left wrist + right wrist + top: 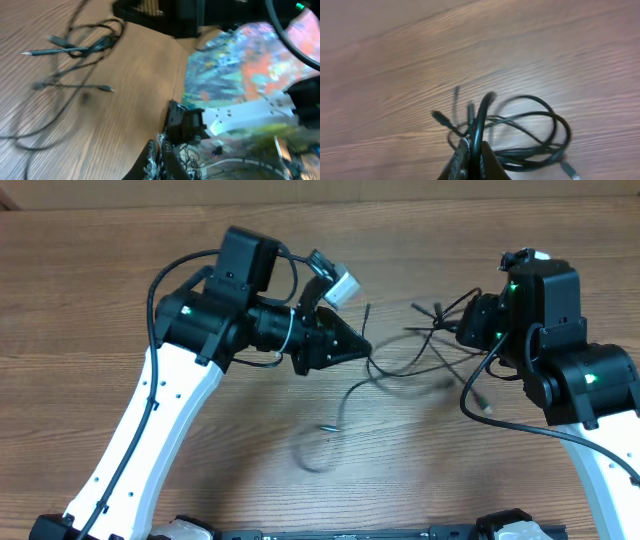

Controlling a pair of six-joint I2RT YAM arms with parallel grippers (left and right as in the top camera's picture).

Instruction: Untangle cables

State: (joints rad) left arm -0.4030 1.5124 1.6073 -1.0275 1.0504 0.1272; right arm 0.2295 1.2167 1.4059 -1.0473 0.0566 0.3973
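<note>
The cables (438,320) are a tangle of thin black cords held up over the wooden table between the two arms. My right gripper (466,330) sits at the tangle's right edge. In the right wrist view my right gripper (474,145) is shut on one black cable that arches up out of its jaws, with the cables' loops (540,125) beyond it. A loose strand (345,395) runs down to a plug tip (328,428) and looks blurred. My left gripper (362,348) is shut, its tip beside a strand. In the left wrist view my left gripper (161,150) shows no cable between its jaws, and the cables (85,45) lie far left.
Thick black arm wires loop beside the right arm (475,395) and over the left arm (160,280). The right arm's base (590,385) stands at the table's right. The left arm's white link (150,440) crosses the lower left.
</note>
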